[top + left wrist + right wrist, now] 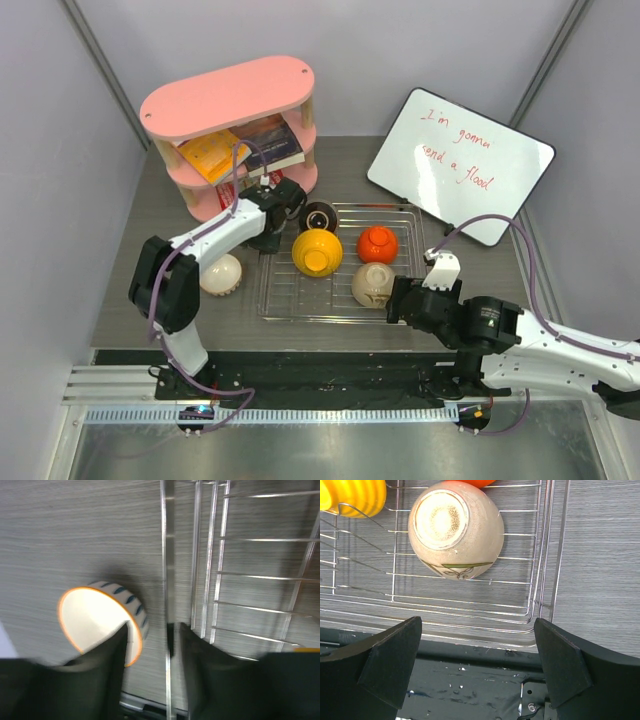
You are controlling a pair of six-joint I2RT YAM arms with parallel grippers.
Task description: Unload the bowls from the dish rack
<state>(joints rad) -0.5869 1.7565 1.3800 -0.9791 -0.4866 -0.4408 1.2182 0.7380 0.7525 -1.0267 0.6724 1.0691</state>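
Note:
The silver wire dish rack [400,215] holds a yellow ribbed bowl [317,251], an orange-red bowl [377,244] and an upturned cream bowl [373,284]. Another cream bowl [220,274] lies on the table left of the rack. My left gripper [272,238] is open at the rack's back left corner. In the left wrist view its jaws [152,647] straddle the rack's rim wire [165,570], with the cream, orange-rimmed bowl [97,620] just to the left. My right gripper [396,300] is wide open and empty [475,665], just short of the cream bowl [456,527].
A dark round bowl-like object [319,216] sits at the rack's back left. A pink oval shelf [228,96] with books stands at the back left. A whiteboard [460,165] leans at the back right. The table's black front edge [470,680] lies under my right gripper.

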